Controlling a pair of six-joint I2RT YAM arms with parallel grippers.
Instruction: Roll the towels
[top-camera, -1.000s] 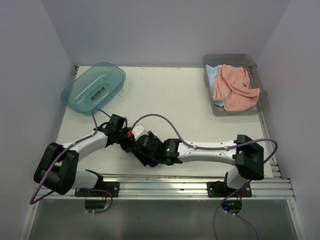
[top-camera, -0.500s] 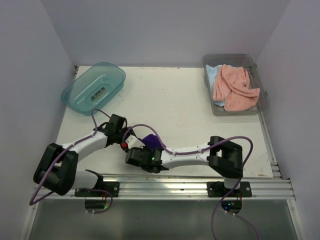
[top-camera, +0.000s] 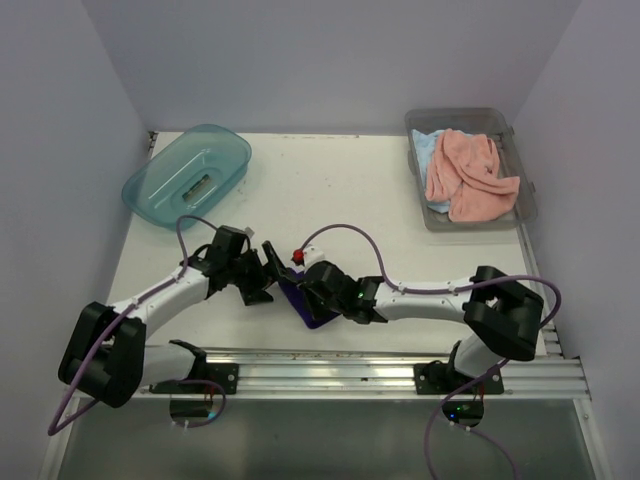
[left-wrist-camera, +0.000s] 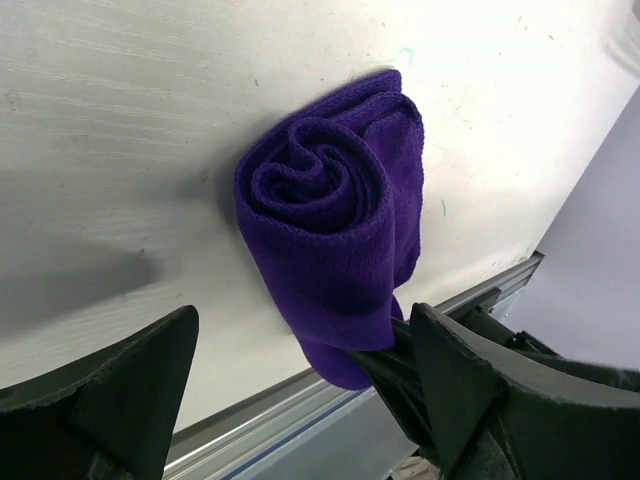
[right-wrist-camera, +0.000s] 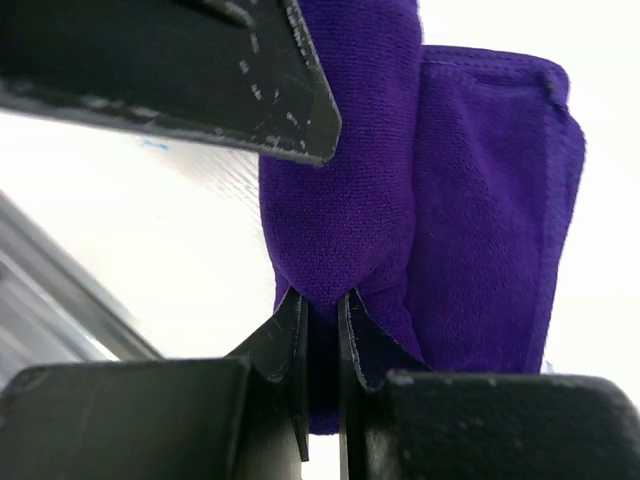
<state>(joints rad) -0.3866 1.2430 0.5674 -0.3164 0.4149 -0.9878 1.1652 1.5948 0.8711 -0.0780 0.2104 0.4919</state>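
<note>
A dark purple towel lies rolled in a spiral on the white table near the front rail. My right gripper is shut on a fold of the purple towel at one end of the roll. My left gripper stands open, its fingers wide on either side of the roll's near end and not touching it. In the top view the left gripper and the right gripper meet over the purple towel. A salmon pink towel and a light blue towel lie crumpled in the bin.
The clear grey bin stands at the back right. A teal translucent tub lies at the back left. Purple cables loop over both arms. The metal rail runs along the table's near edge, close to the towel.
My left gripper has opened wide and let go of the roll. My right gripper has closed on the towel's end, and it has come down closer to the table.
</note>
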